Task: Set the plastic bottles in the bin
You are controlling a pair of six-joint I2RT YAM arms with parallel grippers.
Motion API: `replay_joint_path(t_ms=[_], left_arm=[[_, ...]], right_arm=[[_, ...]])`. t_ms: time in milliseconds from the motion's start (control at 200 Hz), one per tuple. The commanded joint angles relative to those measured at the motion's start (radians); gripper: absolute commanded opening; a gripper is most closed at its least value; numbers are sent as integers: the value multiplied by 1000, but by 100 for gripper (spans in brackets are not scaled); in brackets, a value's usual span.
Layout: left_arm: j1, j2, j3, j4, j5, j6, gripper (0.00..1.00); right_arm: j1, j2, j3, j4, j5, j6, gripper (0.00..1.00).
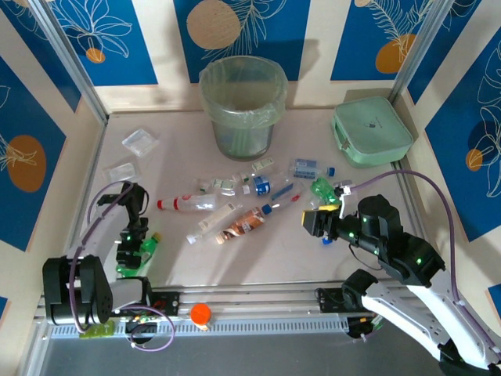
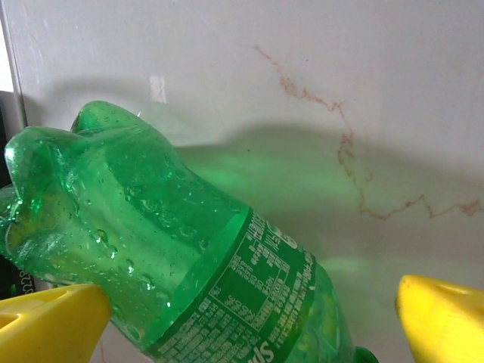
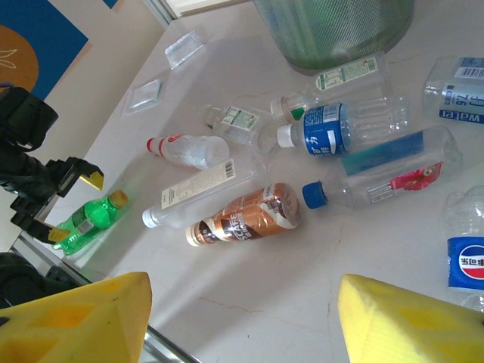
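A green bottle [image 2: 174, 257] lies on the table between the yellow pads of my left gripper [image 2: 249, 321], which is open; the left pad [image 2: 53, 325] touches it and the right pad stands apart. From above, that gripper [image 1: 133, 252] is at the near left over the green bottle [image 1: 149, 245]. My right gripper [image 3: 242, 318] hangs open and holds nothing, above bare table just short of a brown bottle [image 3: 246, 215]. Several more bottles lie mid-table, among them a red-capped one [image 1: 188, 204] and a blue-labelled one [image 1: 262, 185]. The bin [image 1: 241, 106] stands at the back.
A mint green box [image 1: 370, 131] sits at the back right. Two flat clear trays [image 1: 139, 141] lie at the back left. A crumpled green bottle [image 1: 322, 189] lies close to my right gripper [image 1: 317, 222]. An orange knob [image 1: 200, 313] sits on the front rail.
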Motion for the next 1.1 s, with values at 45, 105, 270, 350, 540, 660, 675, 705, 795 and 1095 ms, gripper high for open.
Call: replay_joint_path(t_ms=[45, 105, 270, 350, 540, 660, 675, 705, 795, 1095], left_arm=[[18, 38, -47, 140, 23, 35, 93], [18, 44, -40, 142, 28, 53, 91], [17, 45, -32, 165, 47, 95, 84], [16, 44, -29, 185, 63, 119, 79], [16, 49, -33, 230, 76, 168, 57], [16, 63, -18, 234, 80, 203, 50], [16, 65, -16, 231, 79, 209, 50], [15, 65, -8, 224, 77, 219, 50], [12, 54, 27, 189, 63, 259, 49], [-10, -132, 113, 145, 50, 397, 43]], right_arm=[[4, -23, -10, -3, 29, -16, 66], [4, -26, -14, -4, 33, -18, 66], [3, -35, -27, 1, 40, -12, 67], [4, -36, -29, 5, 38, -10, 67], [3, -36, -30, 8, 43, -5, 67], [3, -38, -29, 5, 42, -1, 66], [3, -38, -28, 5, 42, -1, 67], [3, -37, -26, 2, 43, -1, 67], [3, -40, -20, -5, 49, -1, 67], [3, -36, -10, 9, 49, 5, 66]])
